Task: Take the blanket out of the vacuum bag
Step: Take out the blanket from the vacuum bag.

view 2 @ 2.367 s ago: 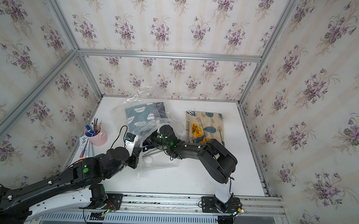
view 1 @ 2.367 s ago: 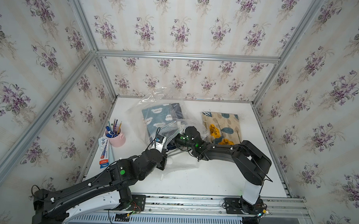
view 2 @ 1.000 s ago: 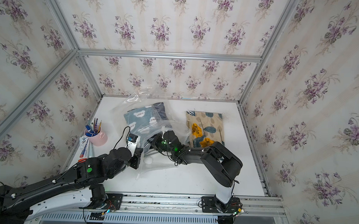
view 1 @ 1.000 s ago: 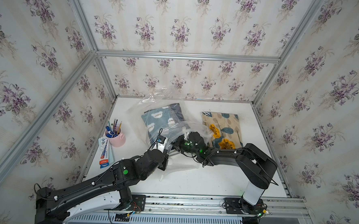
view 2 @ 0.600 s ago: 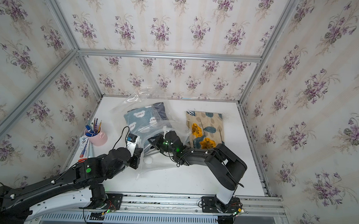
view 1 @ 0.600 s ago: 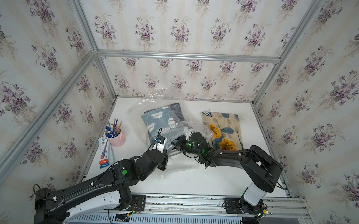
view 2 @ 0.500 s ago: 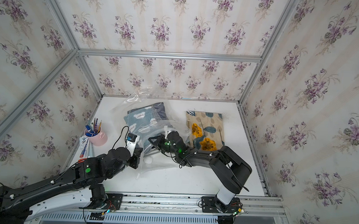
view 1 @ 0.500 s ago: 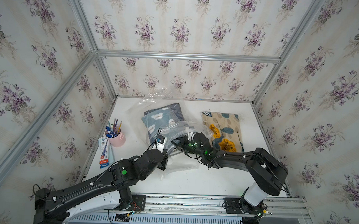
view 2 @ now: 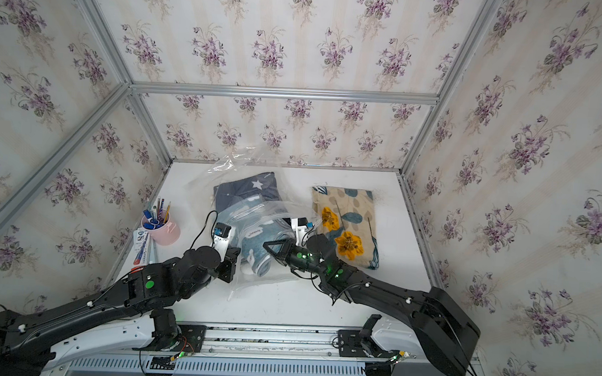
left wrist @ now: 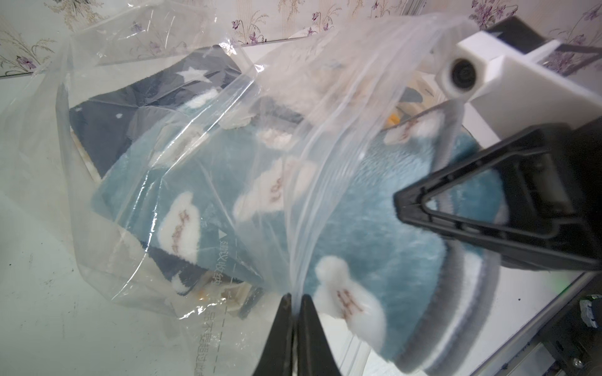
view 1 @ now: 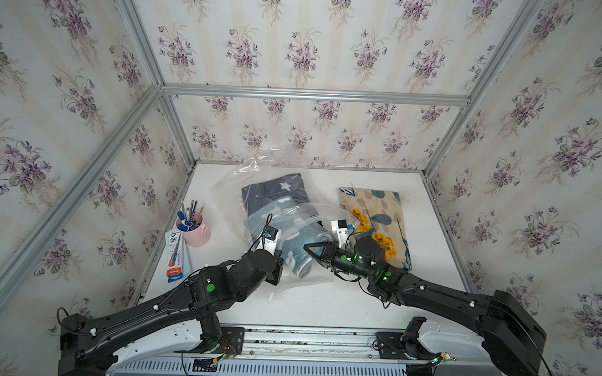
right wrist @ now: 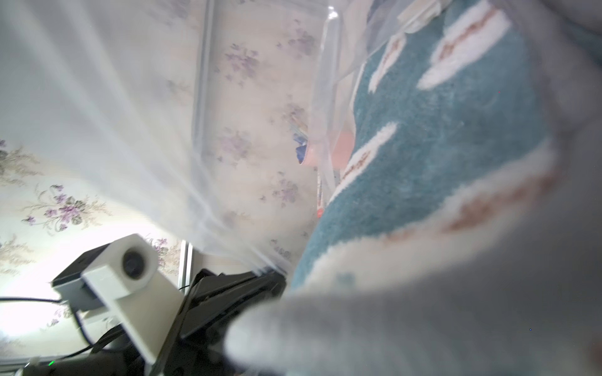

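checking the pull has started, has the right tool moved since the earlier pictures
Yes. The right tool has drawn back to the right, toward the beige flower-print folded blanket.

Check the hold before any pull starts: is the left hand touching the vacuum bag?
Touching. The left wrist view shows the left hand shut on the vacuum bag, its clear edge pinched between the two black fingertips.
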`<state>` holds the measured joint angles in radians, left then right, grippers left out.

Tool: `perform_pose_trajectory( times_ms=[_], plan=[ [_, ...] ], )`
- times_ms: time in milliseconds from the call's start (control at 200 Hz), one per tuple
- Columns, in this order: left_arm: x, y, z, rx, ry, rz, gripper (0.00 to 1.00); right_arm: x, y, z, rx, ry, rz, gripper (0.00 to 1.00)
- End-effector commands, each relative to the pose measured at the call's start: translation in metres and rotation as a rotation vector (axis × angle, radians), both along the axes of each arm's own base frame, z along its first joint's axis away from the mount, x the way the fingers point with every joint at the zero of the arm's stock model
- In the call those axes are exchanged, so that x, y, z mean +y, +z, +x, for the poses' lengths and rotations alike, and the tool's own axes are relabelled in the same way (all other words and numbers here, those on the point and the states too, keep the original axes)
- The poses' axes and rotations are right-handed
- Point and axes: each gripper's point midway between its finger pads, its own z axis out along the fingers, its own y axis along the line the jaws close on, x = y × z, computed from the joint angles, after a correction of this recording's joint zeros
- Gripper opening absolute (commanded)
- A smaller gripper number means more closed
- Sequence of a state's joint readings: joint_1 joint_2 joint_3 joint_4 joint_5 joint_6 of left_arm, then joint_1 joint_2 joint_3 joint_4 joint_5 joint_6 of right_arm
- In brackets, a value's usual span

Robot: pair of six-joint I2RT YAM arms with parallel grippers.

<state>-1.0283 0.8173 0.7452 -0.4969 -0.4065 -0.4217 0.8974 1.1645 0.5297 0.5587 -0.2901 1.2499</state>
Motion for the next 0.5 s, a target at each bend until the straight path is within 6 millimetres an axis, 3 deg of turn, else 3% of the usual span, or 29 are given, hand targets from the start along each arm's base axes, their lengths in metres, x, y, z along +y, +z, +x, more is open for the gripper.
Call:
perform_pose_trajectory(
  times_ms=[0, 170, 495],
  plan=[
    [-0.001, 0.006, 0.003, -0.006, 0.021, -0.028, 0.08, -0.013, 0.009, -0.004, -0.047, -0.023, -0.041, 0.0],
    [-0.002, 0.009, 0.004, -0.006, 0.032, -0.038, 0.08, -0.032, 0.046, -0.006, -0.144, -0.063, -0.074, 0.0],
    [-0.002, 0.008, 0.005, 0.015, 0.049, -0.044, 0.07, -0.043, 0.158, -0.001, -0.351, -0.087, -0.064, 0.0]
  ],
)
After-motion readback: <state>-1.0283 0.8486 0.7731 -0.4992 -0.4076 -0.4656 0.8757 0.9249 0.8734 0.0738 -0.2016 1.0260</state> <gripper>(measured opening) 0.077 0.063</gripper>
